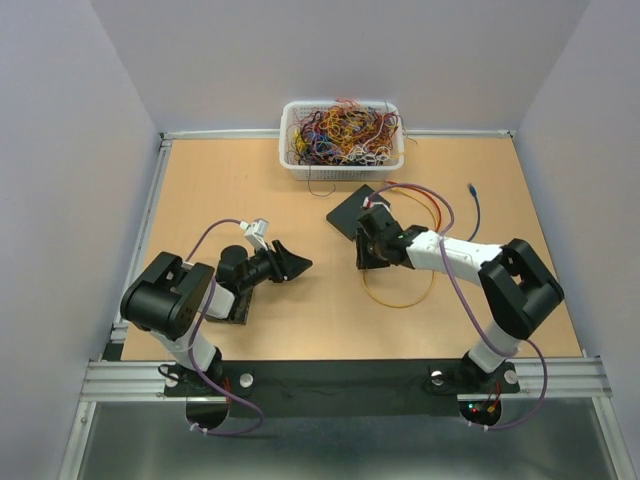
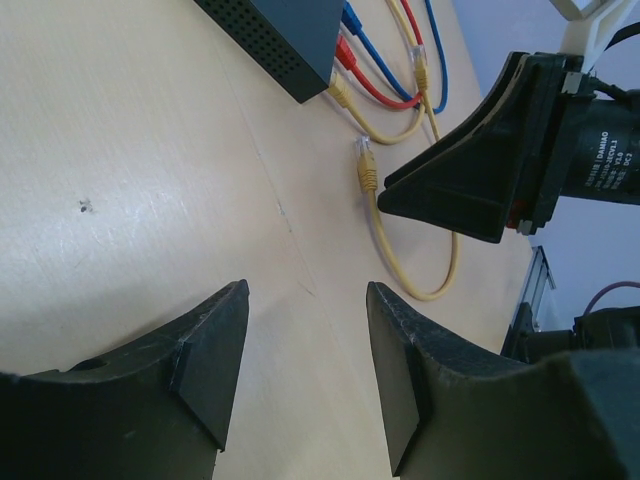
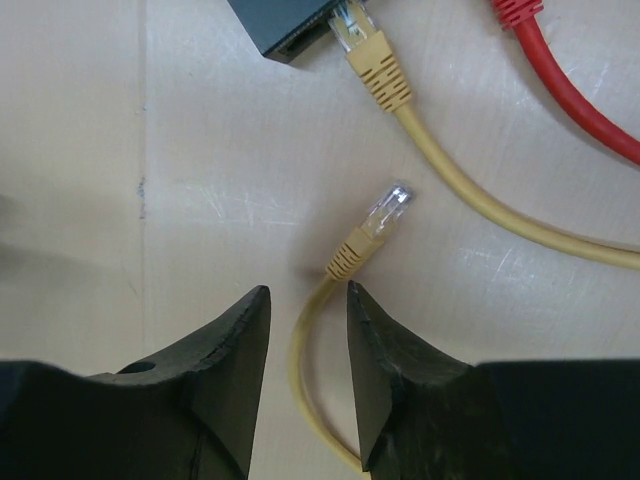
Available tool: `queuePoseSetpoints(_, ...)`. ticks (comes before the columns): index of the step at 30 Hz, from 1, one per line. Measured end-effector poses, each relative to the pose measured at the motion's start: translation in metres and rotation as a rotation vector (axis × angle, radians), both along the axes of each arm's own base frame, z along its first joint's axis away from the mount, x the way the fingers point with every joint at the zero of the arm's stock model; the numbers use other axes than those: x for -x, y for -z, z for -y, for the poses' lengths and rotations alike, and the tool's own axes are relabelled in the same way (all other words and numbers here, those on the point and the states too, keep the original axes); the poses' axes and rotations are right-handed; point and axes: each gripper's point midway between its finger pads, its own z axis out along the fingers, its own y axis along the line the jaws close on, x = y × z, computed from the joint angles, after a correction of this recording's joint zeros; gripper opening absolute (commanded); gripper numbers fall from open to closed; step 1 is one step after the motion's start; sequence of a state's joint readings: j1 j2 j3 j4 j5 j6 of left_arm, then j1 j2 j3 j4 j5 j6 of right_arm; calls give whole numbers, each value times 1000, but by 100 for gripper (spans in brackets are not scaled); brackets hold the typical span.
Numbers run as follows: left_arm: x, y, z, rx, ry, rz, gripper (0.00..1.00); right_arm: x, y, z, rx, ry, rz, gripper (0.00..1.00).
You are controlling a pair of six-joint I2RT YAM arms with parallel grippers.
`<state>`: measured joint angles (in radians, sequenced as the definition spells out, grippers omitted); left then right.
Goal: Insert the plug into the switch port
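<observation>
The black switch (image 1: 353, 212) lies on the wooden table; its corner shows in the right wrist view (image 3: 285, 25) with one yellow plug (image 3: 365, 55) seated in a port. A loose yellow plug (image 3: 375, 235) with a clear tip lies on the table just below it, also seen in the left wrist view (image 2: 365, 165). My right gripper (image 3: 307, 290) is open, low over the table, with the loose plug's cable running between the jaws, untouched. My left gripper (image 2: 307, 290) is open and empty, hovering left of the switch (image 2: 285, 35).
A white basket (image 1: 342, 160) of tangled cables stands at the back. Red (image 3: 560, 80), blue (image 1: 473, 210) and yellow (image 1: 400, 298) cables trail from the switch across the table's right half. A black plate (image 1: 238, 306) lies under the left arm.
</observation>
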<state>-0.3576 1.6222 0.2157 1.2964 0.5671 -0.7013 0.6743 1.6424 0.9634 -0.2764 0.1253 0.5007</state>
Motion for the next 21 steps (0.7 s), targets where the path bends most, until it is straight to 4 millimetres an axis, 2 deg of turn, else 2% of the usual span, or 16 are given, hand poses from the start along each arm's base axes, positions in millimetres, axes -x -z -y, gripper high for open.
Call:
queuePoseSetpoints(11, 1, 6, 0, -6, 0, -17, 61, 14, 20, -10, 121, -6, -41, 33)
queuePoseSetpoints(14, 1, 6, 0, -6, 0, -16, 61, 14, 20, -9, 142, 5, -41, 21)
queuePoseSetpoints(15, 1, 6, 0, -6, 0, -16, 61, 14, 21, -8, 148, 7, -42, 14)
queuePoseSetpoints(18, 1, 6, 0, -6, 0, -17, 61, 14, 21, -6, 156, 14, -44, 3)
queuePoseSetpoints(21, 1, 8, 0, -9, 2, -23, 61, 16, 21, -8, 150, 5, -53, 0)
